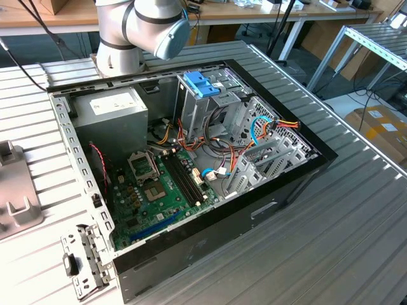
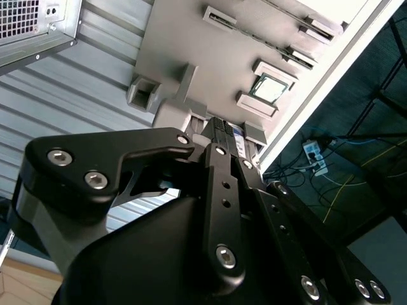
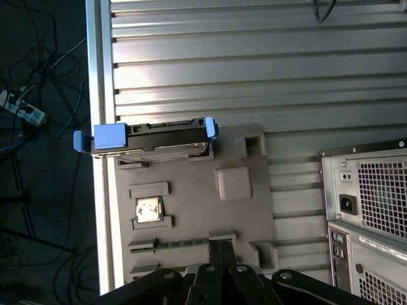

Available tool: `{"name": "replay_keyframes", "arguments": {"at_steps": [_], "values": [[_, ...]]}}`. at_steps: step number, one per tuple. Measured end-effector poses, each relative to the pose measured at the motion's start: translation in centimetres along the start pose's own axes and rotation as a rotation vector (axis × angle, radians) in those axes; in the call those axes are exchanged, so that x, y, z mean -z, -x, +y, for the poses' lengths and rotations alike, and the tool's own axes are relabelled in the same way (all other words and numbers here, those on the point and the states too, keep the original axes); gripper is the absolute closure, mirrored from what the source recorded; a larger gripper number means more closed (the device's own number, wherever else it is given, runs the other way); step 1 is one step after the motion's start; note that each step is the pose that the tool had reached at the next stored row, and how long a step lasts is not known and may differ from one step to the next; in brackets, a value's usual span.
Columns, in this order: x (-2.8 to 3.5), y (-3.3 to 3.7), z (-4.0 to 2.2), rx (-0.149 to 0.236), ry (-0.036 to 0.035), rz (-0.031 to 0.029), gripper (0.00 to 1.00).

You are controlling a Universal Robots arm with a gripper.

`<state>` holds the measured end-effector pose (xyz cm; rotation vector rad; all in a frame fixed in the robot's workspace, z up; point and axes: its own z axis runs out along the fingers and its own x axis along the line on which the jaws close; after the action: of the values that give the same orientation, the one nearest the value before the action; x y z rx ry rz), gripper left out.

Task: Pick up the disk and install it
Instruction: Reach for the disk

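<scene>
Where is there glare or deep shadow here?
First wrist view: bright streaks glare off the ribbed table, the floor beside it nearly black. Second wrist view: the gripper is a dark mass. Exterior view: even light, shadow inside the computer case.

Disk (image 3: 147,136): smooth light-blue plastic frame, dull grey metal edge. Holder plate (image 3: 191,216) under it: matt grey plastic, faintly grainy. Surface (image 3: 222,63) around the plate: ribbed bare aluminium, soft sheen. Hand (image 2: 224,132): matt black, bright steel screw heads. Computer case (image 1: 210,235) beside the plate: glossy black rim, grey sheet metal, perforated at back.
</scene>
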<state>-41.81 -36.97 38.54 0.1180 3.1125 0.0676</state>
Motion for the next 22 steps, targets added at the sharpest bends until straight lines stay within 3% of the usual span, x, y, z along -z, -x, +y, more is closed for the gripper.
{"name": "replay_keyframes", "arguments": {"at_steps": [22], "values": [[-0.03, -0.76, -0.04, 0.000, 0.0000, 0.0000, 0.89]]}}
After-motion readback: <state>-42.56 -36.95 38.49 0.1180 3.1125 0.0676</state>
